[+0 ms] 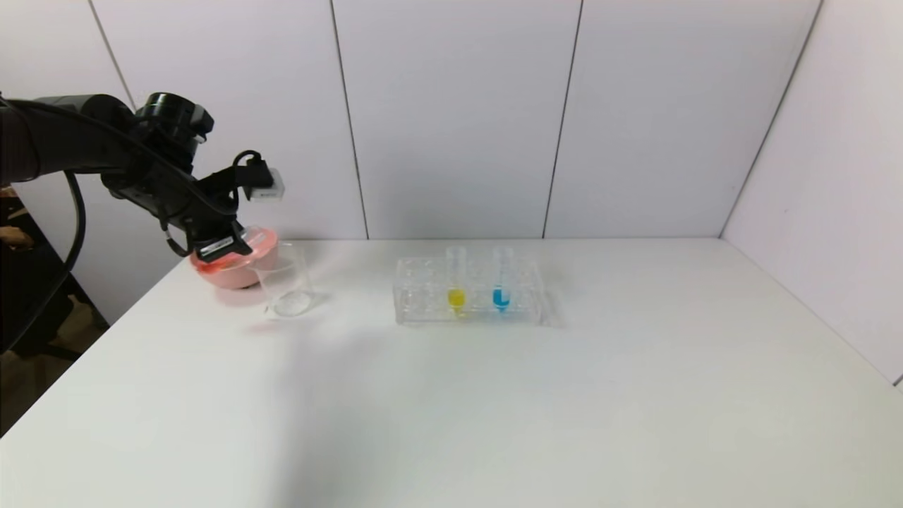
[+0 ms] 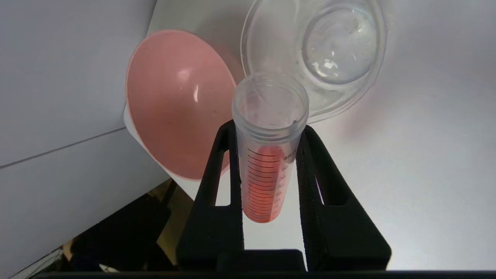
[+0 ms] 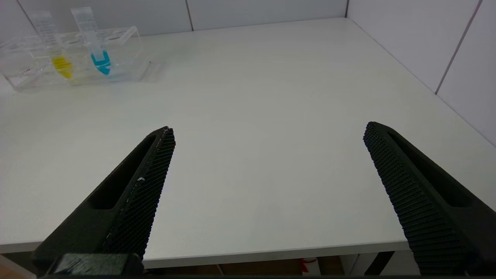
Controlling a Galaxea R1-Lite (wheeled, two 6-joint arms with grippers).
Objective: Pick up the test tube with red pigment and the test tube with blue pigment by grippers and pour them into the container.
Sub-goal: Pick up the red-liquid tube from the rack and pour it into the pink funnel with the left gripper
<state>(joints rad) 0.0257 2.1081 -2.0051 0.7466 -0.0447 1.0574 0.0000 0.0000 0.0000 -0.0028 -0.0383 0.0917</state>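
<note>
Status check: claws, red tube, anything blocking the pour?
Left claw shut on red tube, beside beaker. Right claw open, parked. Pink bowl close by.

black cabled arm [image 1: 106, 152], ribbed black fingers [image 3: 147, 182]

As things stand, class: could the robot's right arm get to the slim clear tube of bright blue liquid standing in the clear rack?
Probably yes: the right gripper is open, with only bare white table between it and the blue tube.

The left gripper [image 2: 267, 155] is raised, its black fingers [image 2: 217, 186] clamped together; the right gripper [image 3: 267, 133] hangs with fingers [image 3: 407, 186] spread wide.
</note>
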